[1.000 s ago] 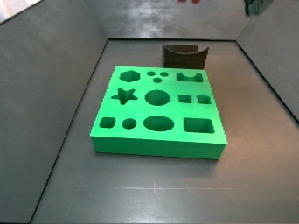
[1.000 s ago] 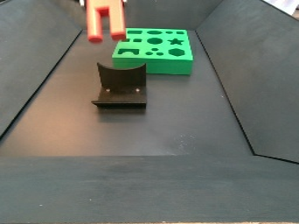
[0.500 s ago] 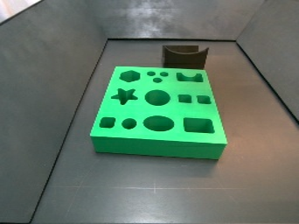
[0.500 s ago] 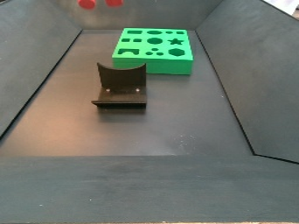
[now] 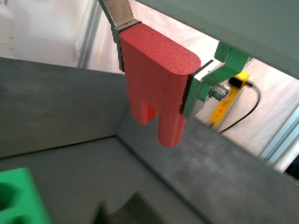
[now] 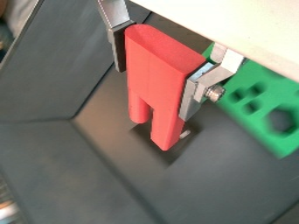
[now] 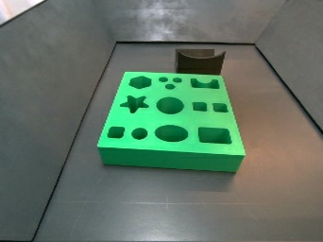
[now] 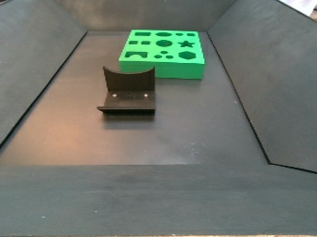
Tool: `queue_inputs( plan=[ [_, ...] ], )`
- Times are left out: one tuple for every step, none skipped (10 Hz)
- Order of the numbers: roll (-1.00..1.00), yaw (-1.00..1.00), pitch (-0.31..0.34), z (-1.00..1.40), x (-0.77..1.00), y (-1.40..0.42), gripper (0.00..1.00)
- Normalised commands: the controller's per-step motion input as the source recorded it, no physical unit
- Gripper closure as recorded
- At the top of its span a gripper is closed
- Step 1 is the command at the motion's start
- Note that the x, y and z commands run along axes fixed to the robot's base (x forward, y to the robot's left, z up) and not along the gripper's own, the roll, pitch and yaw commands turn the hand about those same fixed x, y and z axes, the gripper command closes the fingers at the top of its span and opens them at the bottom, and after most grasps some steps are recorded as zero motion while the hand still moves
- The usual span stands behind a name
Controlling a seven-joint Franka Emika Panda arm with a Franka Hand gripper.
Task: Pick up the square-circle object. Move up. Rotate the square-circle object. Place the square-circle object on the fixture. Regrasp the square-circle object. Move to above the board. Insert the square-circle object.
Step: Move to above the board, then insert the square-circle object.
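The claw (image 5: pixel 162 72) shows only in both wrist views, high above the dark floor (image 8: pixel 173 130). It is squeezing the red peg (image 5: pixel 156 79) between its two silver fingers (image 6: pixel 201 87). The peg is a flat red piece with two short legs at its low end, both about the same length. It hangs in the air and touches nothing but the fingers.

Far below the peg, a corner of the green board (image 6: pixel 261 107) peeks in.

In both side views the claw and peg are out of the picture. There the board (image 7: pixel 172 120) lies flat on the floor, full of shaped holes. The dark fixture (image 8: pixel 128 90) stands just beside one short end of the board, with nothing in its curved notch.
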Motion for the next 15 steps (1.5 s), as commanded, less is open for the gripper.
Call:
queue_inputs(
  plan=[
    [-1.0, -0.09, -0.086, 0.27, -0.59, -1.0, 1.0],
    [-1.0, -0.09, -0.082, 0.27, -0.6, -1.0, 1.0],
    [-1.0, -0.1, -0.08, 0.27, -0.61, -1.0, 1.0],
    [-1.0, -0.1, -0.081, 0.27, -0.62, -1.0, 1.0],
    [-1.0, -0.1, -0.088, 0.26, -0.64, -0.96, 1.0],
    [-1.0, -0.1, -0.092, 0.17, -0.46, -0.65, 1.0],
    [-0.87, -0.08, -0.087, 0.08, -0.28, -0.34, 1.0],
    [-0.59, -0.05, -0.045, 0.03, -0.13, -0.13, 1.0],
    [-0.38, -0.03, -0.025, 0.02, -0.07, -0.06, 1.0],
    [-0.25, -0.02, -0.019, 0.0, -0.03, -0.04, 1.0],
    [-0.01, 0.0, 0.0, 0.0, 0.0, 0.0, 1.0],
    [-0.01, 0.0, 0.0, 0.0, 0.0, 0.0, 1.0],
    [-0.01, 0.0, 0.0, 0.0, 0.0, 0.0, 1.0],
    [-0.01, 0.0, 0.0, 0.0, 0.0, 0.0, 1.0],
    [-0.01, 0.0, 0.0, 0.0, 0.0, 0.0, 1.0]
  ],
)
